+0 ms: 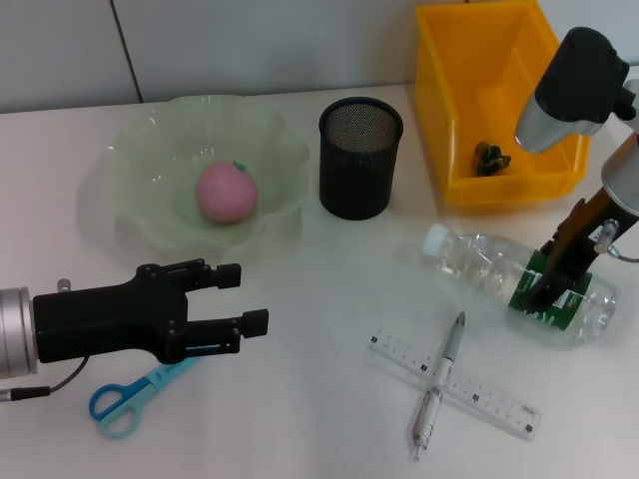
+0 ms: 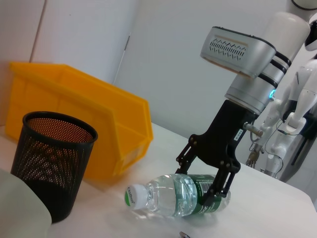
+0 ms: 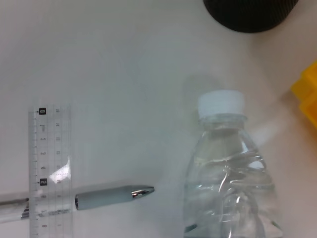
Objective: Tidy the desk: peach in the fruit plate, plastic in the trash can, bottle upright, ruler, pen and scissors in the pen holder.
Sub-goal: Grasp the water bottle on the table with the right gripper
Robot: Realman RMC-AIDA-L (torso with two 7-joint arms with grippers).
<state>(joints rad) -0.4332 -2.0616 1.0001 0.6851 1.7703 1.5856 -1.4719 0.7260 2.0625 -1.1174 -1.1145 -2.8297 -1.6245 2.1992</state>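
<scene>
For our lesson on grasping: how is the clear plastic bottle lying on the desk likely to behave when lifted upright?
The bottle lies on its round side, so it would probably roll if nudged. Its thin, ribbed clear wall may dent under the right tool, whose fingers straddle the green label. It looks mostly empty, so likely light and easy to tip once stood up.

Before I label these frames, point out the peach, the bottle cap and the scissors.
peach (image 1: 226,192), head view, middle of the fruit.
bottle cap (image 3: 221,104), right wrist view, side of the white cap.
scissors (image 1: 117,403), head view, blue handle loops.
</scene>
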